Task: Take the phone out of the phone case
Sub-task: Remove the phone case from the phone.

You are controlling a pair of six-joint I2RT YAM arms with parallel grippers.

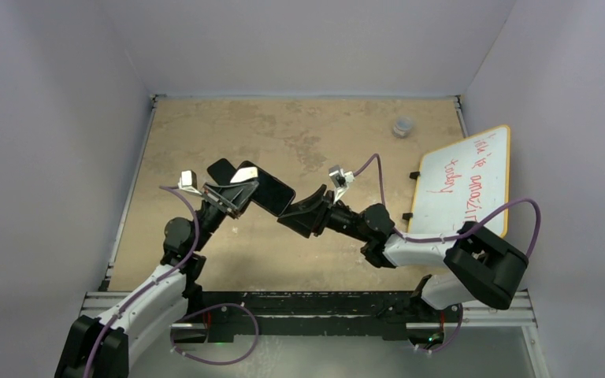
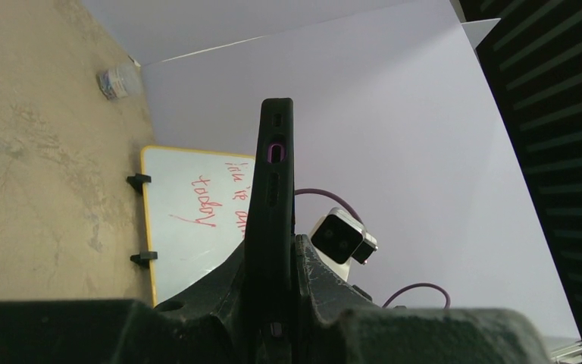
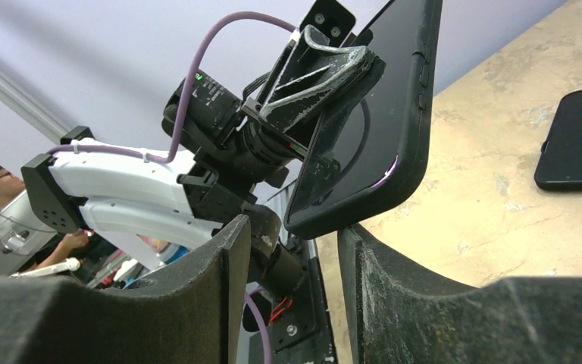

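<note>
Left wrist view, left gripper [image 2: 272,262] clamped on phone case [image 2: 273,174], right gripper [image 3: 292,235] parted around its corner

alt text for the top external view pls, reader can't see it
The left gripper holds a black cased phone above a tan table, while the right gripper is at its free end with jaws apart. A whiteboard with red writing sits at the right.

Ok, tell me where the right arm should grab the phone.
Take the phone by its free corner, from the right, pinching front and back. The left fingers clamp it farther up, and that corner hangs just ahead of the open right fingers.
</note>
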